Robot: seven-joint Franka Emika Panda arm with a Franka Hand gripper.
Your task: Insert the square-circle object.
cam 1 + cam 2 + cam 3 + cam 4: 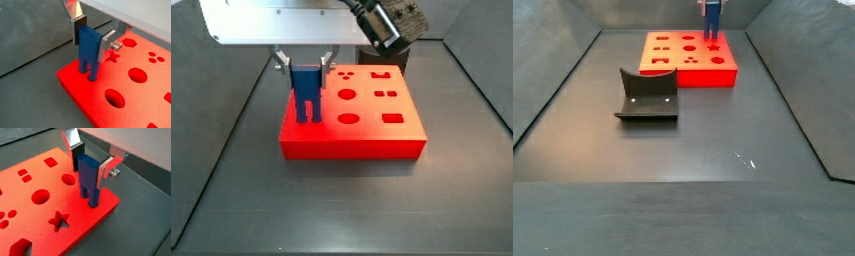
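The square-circle object (88,47), a tall blue piece with two prongs below, stands upright with its prong tips in holes in the top of the red block (100,100), close to one corner. It shows in both wrist views (88,175) and in both side views (306,85) (712,12). My gripper (92,36) is shut on the piece's upper block, one silver finger on each side, as the wrist view (91,164) also shows. That the prongs sit inside holes is seen in the second wrist view.
The red block (352,140) carries several shaped holes: circles, squares, a star (60,220). The dark fixture (647,97) stands on the grey floor apart from the block. Sloped grey walls ring the floor.
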